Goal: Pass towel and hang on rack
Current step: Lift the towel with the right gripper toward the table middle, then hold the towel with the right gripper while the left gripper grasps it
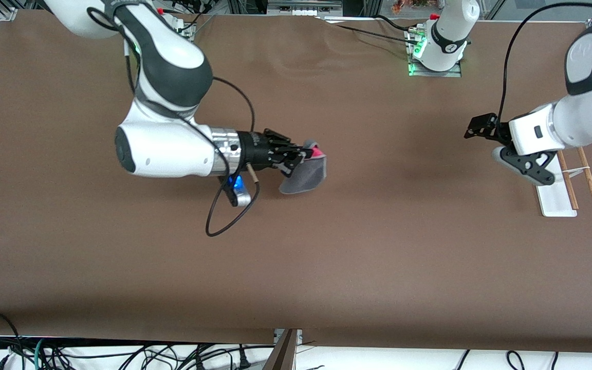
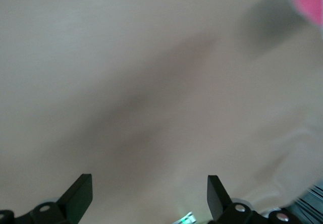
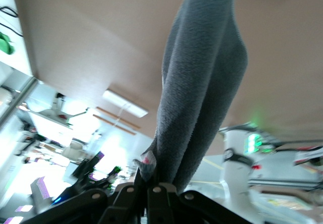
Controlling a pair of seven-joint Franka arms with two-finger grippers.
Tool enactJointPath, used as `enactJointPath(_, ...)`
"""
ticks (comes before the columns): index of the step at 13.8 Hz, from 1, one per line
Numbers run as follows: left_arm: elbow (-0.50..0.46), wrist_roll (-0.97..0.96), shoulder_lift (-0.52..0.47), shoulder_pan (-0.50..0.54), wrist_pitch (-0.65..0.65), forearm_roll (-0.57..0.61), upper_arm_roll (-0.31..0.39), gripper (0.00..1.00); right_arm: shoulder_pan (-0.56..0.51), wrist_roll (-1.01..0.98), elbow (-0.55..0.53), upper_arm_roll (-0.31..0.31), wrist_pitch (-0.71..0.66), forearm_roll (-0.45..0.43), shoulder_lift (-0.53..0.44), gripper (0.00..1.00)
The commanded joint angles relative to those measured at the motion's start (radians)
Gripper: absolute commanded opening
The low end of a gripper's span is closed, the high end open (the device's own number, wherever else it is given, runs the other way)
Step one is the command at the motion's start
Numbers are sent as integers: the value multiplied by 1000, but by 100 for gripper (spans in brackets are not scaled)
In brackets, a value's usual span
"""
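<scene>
The dark grey towel (image 1: 303, 174) with its red-pink tag hangs from my right gripper (image 1: 302, 154), which is shut on one edge and holds it above the middle of the table. In the right wrist view the towel (image 3: 202, 93) hangs folded from the shut jaws of the right gripper (image 3: 151, 186). My left gripper (image 1: 478, 127) is open and empty, in the air beside the rack (image 1: 568, 187), pointing mostly down at the table. In the left wrist view its fingers (image 2: 81, 193) stand wide apart, with a blurred pink tag (image 2: 310, 2) at the edge. The rack also shows in the right wrist view (image 3: 123, 110).
The rack stands at the left arm's end of the table on its white base (image 1: 553, 203), with two brown rods. A black cable (image 1: 224, 221) loops under the right wrist. The left arm's base (image 1: 437, 49) stands at the table's top edge.
</scene>
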Motion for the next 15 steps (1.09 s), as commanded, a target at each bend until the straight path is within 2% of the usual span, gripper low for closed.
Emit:
enactJointPath(1,13,239,92,24,6,-137,-6,100,58,116,12,19,129,16,14,0)
enactJointPath(4,13,526,159,40,62,-292,-6,100,115,210,12,19,249,16,14,0)
enactJointPath(5,10,612,173,40,67,-367,-6,97,125,231,12,19,272,16,14,0)
enactJointPath(10,-21,821,173,23,141,-629,-14,95,159,258,12,17,335,32,14,0)
enactJointPath(12,-62,949,176,9,219,-731,-47,95,161,258,12,17,344,33,14,0)
enactJointPath(15,-96,1046,178,-6,371,-778,-127,94,161,258,12,17,346,33,15,0)
